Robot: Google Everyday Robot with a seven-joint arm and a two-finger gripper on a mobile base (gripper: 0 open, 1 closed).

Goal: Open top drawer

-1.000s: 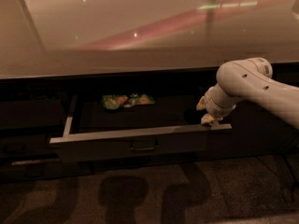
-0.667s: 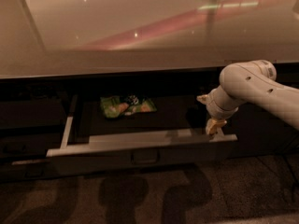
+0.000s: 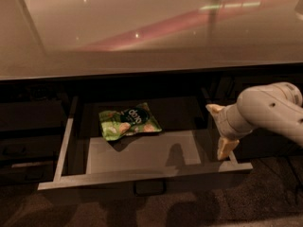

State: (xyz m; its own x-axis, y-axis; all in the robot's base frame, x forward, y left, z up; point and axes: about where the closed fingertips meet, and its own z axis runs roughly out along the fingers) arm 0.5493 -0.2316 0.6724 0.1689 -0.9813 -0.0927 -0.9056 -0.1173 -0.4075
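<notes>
The top drawer (image 3: 142,176) stands pulled far out below the counter, its grey floor and pale side rims showing. Its small central pull handle (image 3: 149,187) hangs at the front edge. A green snack bag (image 3: 129,121) lies at the back of the drawer floor. My gripper (image 3: 221,129) is at the drawer's right side, near the right rim, with two pale fingers (image 3: 226,148) spread apart and holding nothing. The white arm (image 3: 267,112) reaches in from the right.
A glossy beige countertop (image 3: 151,27) overhangs the drawer. Dark narrower drawer fronts (image 3: 28,122) sit to the left, and dark cabinet fronts (image 3: 265,89) to the right. Speckled dark floor (image 3: 265,197) lies below.
The drawer has slid much farther out toward the camera, showing more of its floor and the snack bag. The gripper moved along with its right front corner.
</notes>
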